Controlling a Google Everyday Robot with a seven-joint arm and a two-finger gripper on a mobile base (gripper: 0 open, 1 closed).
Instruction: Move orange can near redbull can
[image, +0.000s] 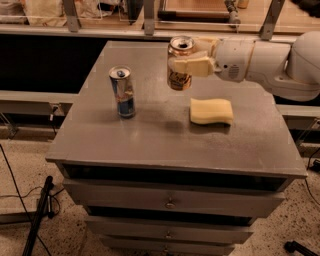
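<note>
Above the table, between the sponge and the redbull can, the gripper is clenching the orange can, holding it upright clear of the surface; the carry is wanting a slow approach, stopping just beside the redbull can without knocking it; releasing only once the base is resting flat
</note>
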